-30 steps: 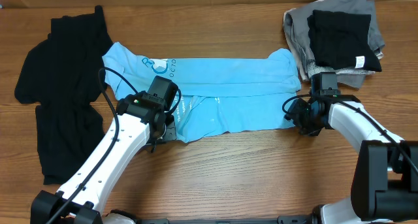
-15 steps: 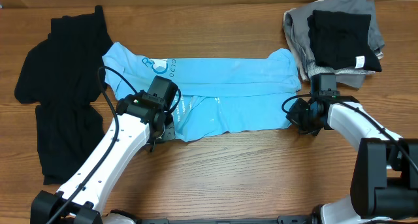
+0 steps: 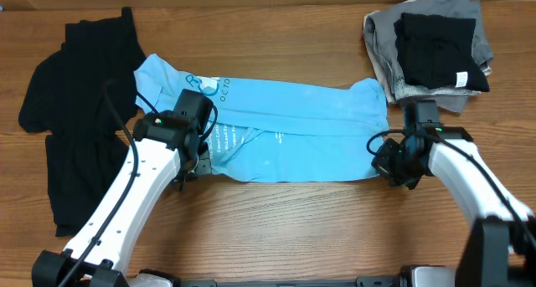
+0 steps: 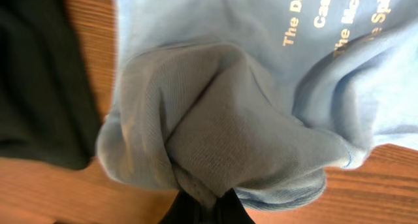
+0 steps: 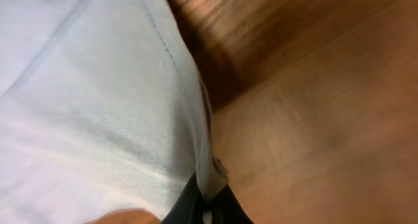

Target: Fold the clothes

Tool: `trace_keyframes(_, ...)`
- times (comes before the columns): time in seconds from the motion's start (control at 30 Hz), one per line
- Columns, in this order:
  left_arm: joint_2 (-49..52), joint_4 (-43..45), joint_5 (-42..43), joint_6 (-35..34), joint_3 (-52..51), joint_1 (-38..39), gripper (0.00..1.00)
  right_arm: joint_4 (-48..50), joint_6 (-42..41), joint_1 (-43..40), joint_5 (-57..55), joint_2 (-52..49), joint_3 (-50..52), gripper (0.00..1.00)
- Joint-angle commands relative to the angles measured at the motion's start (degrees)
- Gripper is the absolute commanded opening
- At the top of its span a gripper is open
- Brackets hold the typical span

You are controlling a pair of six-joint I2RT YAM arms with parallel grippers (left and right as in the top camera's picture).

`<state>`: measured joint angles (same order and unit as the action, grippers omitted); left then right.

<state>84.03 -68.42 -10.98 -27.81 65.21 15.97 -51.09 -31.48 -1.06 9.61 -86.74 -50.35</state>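
A light blue T-shirt [image 3: 293,140] lies stretched across the middle of the wooden table, partly folded lengthwise, with printed text near its left end. My left gripper [image 3: 199,157] is shut on the shirt's left front edge; in the left wrist view the bunched blue cloth [image 4: 228,132] is pinched between the dark fingers [image 4: 189,214]. My right gripper [image 3: 383,163] is shut on the shirt's right front corner, and the right wrist view shows the hem [image 5: 206,165] clamped between the fingers [image 5: 186,208].
A black garment [image 3: 79,111] lies spread out at the far left, close to the left arm. A folded stack [image 3: 435,48] of grey and black clothes sits at the back right. Bare wood runs along the table's front edge [image 3: 293,228].
Both grippers have moved apart with the shirt, the left one to the left and back, the right one forward. The shirt is now stretched flatter and wider. The right gripper shut on the corner.
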Motion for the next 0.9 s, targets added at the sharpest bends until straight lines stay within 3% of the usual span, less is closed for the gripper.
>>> trace_keyframes(0.0,-0.9,-2.9,-4.9,1.7,5.8,-0.6,0.04,-3.1,-0.1,-0.8,-0.6,6.6,0.0,0.04)
trace_keyframes(0.37,-0.9,-5.6,-10.9,3.8,11.0,-0.6,0.04,-11.5,-0.1,-2.2,-3.0,14.9,0.0,0.04)
trace_keyframes(0.53,-0.9,1.6,-15.6,3.9,10.9,-1.3,0.04,-5.2,-0.1,-2.3,-4.2,14.3,0.0,0.04)
trace_keyframes(0.87,6.8,18.7,-13.0,9.9,10.8,-4.0,0.04,5.3,0.4,-2.2,-4.2,5.7,0.0,0.04)
